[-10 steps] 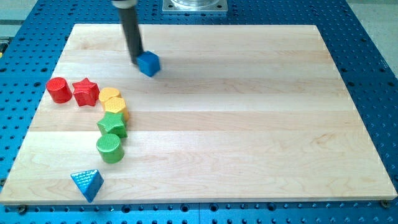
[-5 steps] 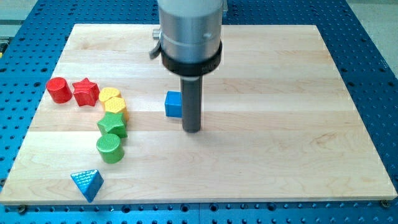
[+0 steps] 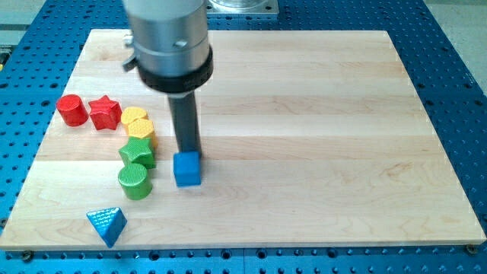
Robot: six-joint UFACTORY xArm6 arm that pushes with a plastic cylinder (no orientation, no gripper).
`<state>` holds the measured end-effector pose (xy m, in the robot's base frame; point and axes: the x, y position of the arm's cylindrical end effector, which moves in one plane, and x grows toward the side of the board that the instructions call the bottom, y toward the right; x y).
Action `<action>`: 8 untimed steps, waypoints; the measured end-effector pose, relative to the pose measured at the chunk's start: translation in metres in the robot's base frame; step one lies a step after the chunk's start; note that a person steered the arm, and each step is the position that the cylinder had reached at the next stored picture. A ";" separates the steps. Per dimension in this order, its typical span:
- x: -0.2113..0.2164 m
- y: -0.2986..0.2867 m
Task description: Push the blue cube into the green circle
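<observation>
Eight small coloured blocks sit on the pale wooden board, which lies on a blue perforated table. The blue cube rests low on the board, left of the view's centre, just to the view's right of the green cylinder, the circle I am aiming for, with a narrow strip of bare wood between them. My tip, the lower end of the straight dark rod, is right at the cube's upper edge, on the side toward the view's top; it looks to be touching the cube, though I cannot be sure of contact. I have no fingers on this rig, so nothing is grasped; the rod only stands against the cube.

Above the green cylinder is a green star block, touching or nearly touching it. Over that is a stack-like pair of yellow blocks: a yellow rounded block and another yellow block just in front of it, shapes hard to make out. Further to the view's left lie a red star block and a red cylinder, close beside each other. A blue triangular block sits alone near the board's bottom left edge.
</observation>
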<state>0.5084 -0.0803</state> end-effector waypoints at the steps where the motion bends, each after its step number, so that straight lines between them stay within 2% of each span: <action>1: 0.035 0.009; 4: 0.100 0.071; 6: 0.096 0.028; 8: 0.075 0.021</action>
<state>0.5837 -0.0589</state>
